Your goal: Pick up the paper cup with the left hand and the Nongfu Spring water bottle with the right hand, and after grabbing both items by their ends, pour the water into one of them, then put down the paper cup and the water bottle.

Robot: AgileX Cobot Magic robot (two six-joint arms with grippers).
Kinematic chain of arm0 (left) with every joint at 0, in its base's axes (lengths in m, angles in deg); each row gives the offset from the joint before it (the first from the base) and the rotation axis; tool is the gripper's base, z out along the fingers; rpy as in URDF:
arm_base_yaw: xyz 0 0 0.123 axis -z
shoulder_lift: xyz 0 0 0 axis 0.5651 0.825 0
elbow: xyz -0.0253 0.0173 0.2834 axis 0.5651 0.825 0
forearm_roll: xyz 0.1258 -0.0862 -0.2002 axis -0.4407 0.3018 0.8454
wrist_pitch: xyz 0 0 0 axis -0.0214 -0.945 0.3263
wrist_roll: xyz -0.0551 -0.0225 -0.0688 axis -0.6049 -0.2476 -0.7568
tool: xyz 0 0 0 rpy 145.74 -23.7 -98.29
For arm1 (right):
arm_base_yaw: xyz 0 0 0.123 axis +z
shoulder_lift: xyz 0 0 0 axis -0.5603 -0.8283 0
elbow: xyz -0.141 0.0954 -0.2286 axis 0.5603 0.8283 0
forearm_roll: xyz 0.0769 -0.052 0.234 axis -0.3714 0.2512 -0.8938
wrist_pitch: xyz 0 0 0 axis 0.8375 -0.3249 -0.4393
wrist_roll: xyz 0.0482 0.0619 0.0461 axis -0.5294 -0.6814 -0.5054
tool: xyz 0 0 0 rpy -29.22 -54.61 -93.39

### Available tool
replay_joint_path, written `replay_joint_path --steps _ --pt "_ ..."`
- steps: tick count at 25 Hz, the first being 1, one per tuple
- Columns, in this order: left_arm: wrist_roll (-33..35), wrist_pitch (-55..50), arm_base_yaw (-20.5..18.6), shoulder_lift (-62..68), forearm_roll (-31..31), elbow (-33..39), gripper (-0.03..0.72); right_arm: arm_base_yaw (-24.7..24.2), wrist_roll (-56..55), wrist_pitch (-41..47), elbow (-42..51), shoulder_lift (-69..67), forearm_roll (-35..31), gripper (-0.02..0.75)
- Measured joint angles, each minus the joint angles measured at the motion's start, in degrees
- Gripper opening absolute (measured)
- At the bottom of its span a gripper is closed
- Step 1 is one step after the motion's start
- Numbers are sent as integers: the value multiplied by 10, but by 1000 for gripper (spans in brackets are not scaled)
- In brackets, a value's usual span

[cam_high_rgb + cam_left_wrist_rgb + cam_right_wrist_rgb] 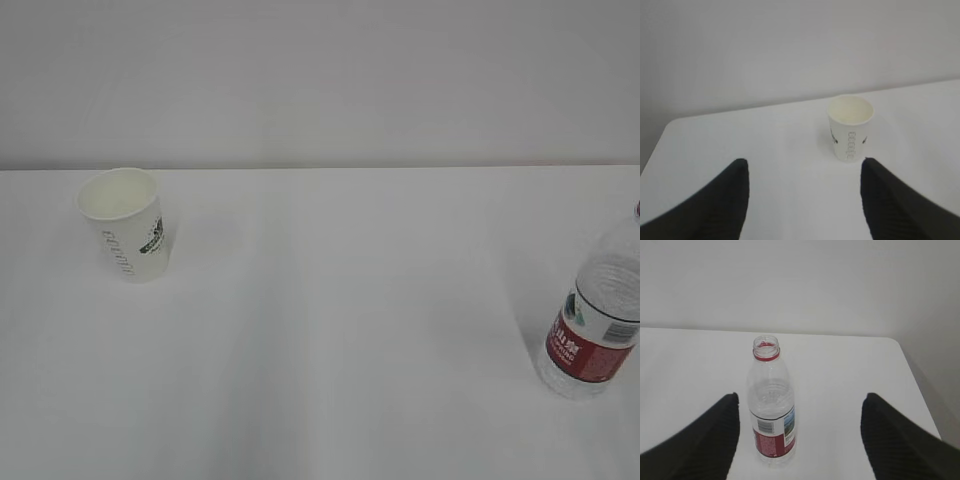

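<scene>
Two things stand on the white table (330,330), well apart from each other. At the left, toward the back edge, is the paper cup (125,224), upright, mouth open to the ceiling, its dark logo and grey lettering facing the near right. Nothing touches it. From where I stand I cannot tell whether anything is inside it; the interior just reads as pale.

Over at the far right, nearer the front, the Nongfu Spring water bottle (592,325) also stands upright, partly cut off by the edge of the exterior view. Its cap is off and the red neck ring shows around the bare mouth. The red label wraps the lower body, with clear ribbed plastic above it. How much water it holds I cannot make out.

Neither arm appears in the exterior view. From the left wrist, the left hand (805,195) has its two black fingers spread wide with nothing between them, the cup beyond them and a little right of centre. The right hand (800,432) is likewise spread wide and holds nothing, the bottle ahead of it, nearer its left finger (700,440).
</scene>
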Motion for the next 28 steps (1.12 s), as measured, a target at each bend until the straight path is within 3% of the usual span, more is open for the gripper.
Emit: replay_joint_path --steps 22,28 --pt "0 307 0 212 11 0 511 0 4 -281 0 -182 1 558" --pt "0 346 0 256 12 0 510 0 4 -354 0 -232 1 559"
